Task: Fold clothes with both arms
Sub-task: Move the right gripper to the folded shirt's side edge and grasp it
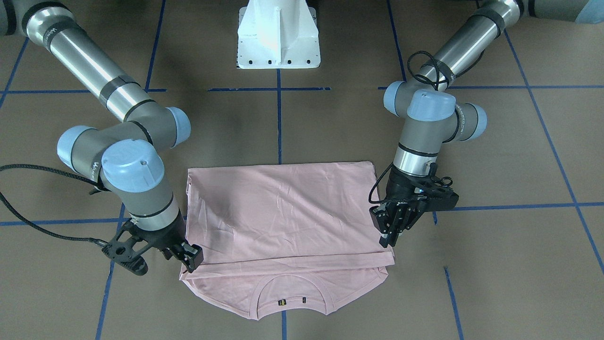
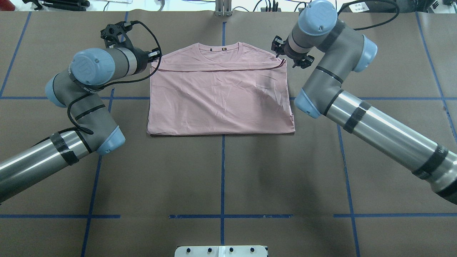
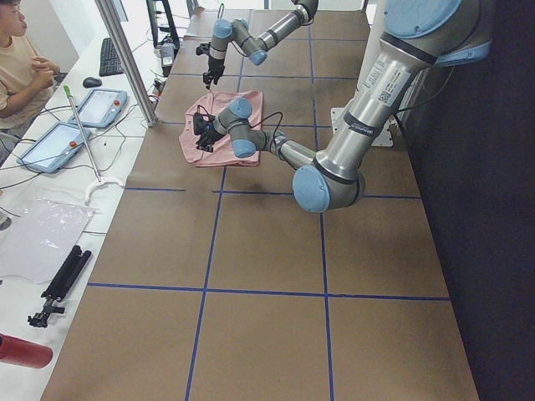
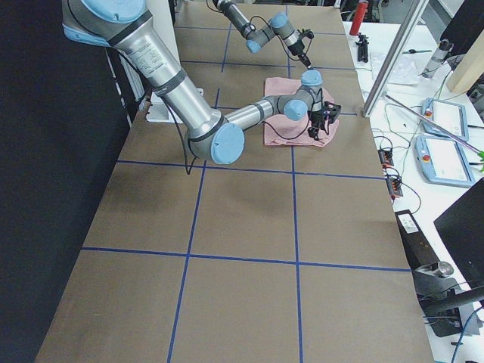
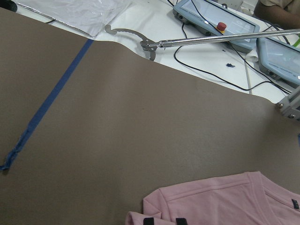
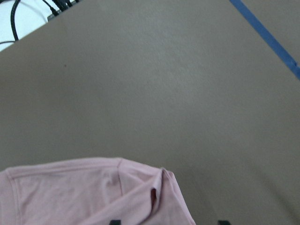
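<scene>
Pink T-shirt lying mid-frame in the front view, hem doubled toward the collar; left gripper and right gripper sitting at that fold's corners, apparently placing it — clamped or released, cannot tell.

Pale pink T-shirt lying flat, front up, lower half folded over toward the collar, spread between left gripper and right gripper, each at a corner of the folded edge, both arms angled inward
</scene>
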Robot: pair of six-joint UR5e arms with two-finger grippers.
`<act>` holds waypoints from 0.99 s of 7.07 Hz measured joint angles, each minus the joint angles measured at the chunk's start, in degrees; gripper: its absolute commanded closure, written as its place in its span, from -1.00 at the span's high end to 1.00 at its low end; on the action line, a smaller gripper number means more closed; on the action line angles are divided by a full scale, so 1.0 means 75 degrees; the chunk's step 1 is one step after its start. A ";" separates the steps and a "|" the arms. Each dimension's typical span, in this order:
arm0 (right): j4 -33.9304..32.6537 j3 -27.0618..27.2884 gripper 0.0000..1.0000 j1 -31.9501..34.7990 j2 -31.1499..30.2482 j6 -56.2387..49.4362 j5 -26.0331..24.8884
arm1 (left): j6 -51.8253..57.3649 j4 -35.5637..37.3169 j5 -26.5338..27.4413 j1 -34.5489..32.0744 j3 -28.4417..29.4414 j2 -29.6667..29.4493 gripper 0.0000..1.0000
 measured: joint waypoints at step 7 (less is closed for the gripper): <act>0.0044 0.3258 0.12 -0.1669 -0.2869 0.2059 -0.0390 | -0.0447 -0.0084 -0.0210 0.0014 -0.0584 0.0135 -0.44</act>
